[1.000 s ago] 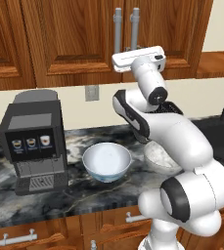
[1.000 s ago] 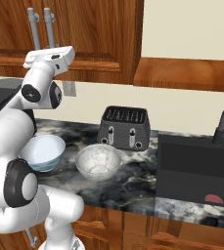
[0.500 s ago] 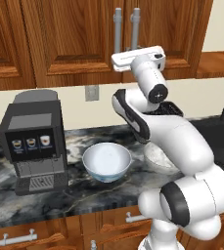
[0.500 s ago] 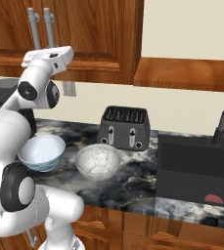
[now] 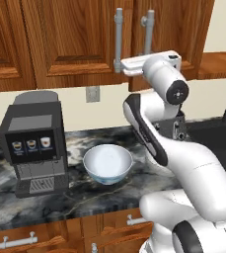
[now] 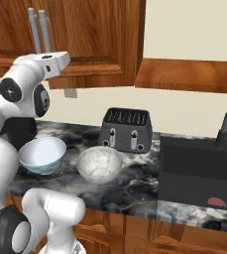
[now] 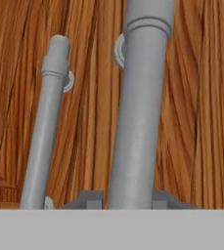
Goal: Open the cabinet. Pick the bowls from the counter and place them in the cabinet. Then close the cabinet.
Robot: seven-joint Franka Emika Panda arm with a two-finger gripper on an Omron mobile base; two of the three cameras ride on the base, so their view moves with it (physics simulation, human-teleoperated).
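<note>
Two grey bar handles meet mid-cabinet (image 5: 75, 44); the fingers (image 7: 127, 199) are clamped on the right door's handle (image 7: 139, 112), low down, presumably for pulling it open. Both bowls, white (image 5: 107, 163) and speckled (image 6: 99, 164), wait on the worktop (image 6: 135, 183) below.

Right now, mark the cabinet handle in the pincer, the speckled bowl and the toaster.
cabinet handle (image 7: 138, 112), hand view, middle of the grey bar.
speckled bowl (image 6: 99, 164), right base view, inside of the bowl.
toaster (image 6: 126, 132), right base view, front face.

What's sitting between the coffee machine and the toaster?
Two bowls on the counter: the white bowl, then the speckled bowl, seen in the right base view.
</note>
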